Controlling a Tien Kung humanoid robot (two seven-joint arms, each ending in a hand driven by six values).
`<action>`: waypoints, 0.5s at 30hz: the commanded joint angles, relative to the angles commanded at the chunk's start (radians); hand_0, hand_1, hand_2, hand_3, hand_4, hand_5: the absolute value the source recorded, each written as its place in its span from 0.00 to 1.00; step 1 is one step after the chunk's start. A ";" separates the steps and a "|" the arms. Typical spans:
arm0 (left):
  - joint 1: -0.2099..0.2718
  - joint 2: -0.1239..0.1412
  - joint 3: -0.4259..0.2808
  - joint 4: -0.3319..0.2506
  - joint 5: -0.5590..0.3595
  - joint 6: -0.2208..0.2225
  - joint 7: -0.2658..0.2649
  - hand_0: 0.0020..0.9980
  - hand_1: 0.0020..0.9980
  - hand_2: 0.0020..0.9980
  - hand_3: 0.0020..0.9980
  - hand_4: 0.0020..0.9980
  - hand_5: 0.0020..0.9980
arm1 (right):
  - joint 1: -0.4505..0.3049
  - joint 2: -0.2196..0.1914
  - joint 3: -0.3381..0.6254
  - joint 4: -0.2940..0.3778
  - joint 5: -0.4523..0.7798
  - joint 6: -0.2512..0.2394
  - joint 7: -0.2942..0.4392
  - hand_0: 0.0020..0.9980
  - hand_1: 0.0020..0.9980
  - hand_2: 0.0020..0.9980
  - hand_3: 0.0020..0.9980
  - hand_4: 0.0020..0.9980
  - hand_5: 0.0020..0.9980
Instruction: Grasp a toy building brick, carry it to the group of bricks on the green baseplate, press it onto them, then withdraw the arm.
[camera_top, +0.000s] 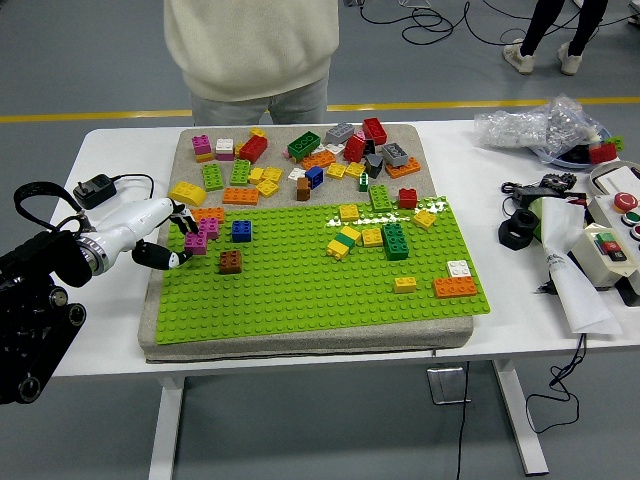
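Left hand (165, 238), white-shelled on a black arm entering from nine o'clock, sits at the left edge of the green baseplate (300, 290) with its fingers curled around a magenta brick (196, 243), thumb below and fingertips above. Whether that brick touches the studs cannot be told. Just at one o'clock from it stands another magenta brick (209, 226), with an orange brick (209, 213) behind that; a brown brick (230, 262) lies close at four o'clock and a blue brick (241, 231) at two o'clock. Further toward three o'clock on the plate is a cluster of yellow and green bricks (368, 238), and an orange brick with a white one (455, 281) near the right edge. At twelve o'clock a loose heap of mixed bricks (310, 155) covers the grey mat (150, 330). A black cable with a plug (97, 189) loops on the white table (120, 150) just behind the wrist. A person in a cream sweater (250, 45) stands at the far side, hands out of sight. Tools and a plastic bag (530, 125) crowd the right end
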 joint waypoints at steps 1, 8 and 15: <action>0.020 0.001 -0.007 -0.024 0.001 -0.001 0.005 0.87 0.73 0.51 0.52 0.53 0.00 | -0.001 0.000 0.001 0.000 0.000 0.000 0.000 0.76 0.68 0.72 0.74 1.00 0.68; 0.099 -0.007 -0.031 -0.120 -0.001 -0.005 0.021 0.87 0.72 0.51 0.52 0.52 0.00 | -0.004 -0.003 0.005 0.000 0.000 -0.001 0.001 0.76 0.68 0.72 0.74 1.00 0.68; 0.165 -0.024 -0.038 -0.187 -0.001 -0.013 0.034 0.87 0.72 0.51 0.53 0.52 0.00 | -0.006 -0.002 0.006 0.000 0.002 -0.001 0.001 0.76 0.68 0.72 0.74 1.00 0.68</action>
